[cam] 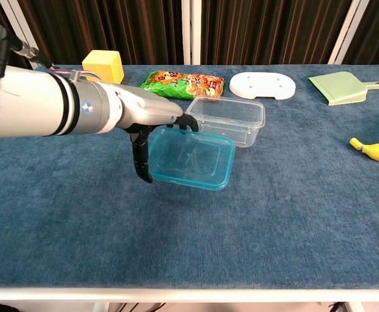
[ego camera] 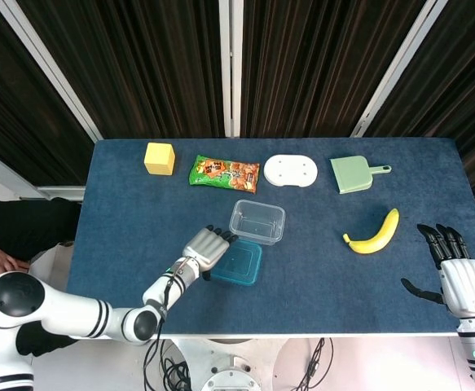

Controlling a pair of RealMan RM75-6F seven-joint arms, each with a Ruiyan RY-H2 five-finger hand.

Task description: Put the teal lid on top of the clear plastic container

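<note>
My left hand (ego camera: 207, 248) (cam: 151, 123) holds the teal lid (ego camera: 237, 264) (cam: 190, 158) by its left edge, lifted off the cloth. The lid's far edge touches or overlaps the near side of the clear plastic container (ego camera: 257, 221) (cam: 229, 120), which sits skewed at mid-table. My right hand (ego camera: 459, 273) hovers open at the table's right edge, near nothing; the chest view does not show it.
A yellow block (ego camera: 159, 158), a snack bag (ego camera: 224, 173), a white oval plate (ego camera: 290, 170) and a green dustpan (ego camera: 354, 173) line the far side. A banana (ego camera: 375, 234) lies to the right of the container. The table (ego camera: 123, 228) is covered in blue cloth.
</note>
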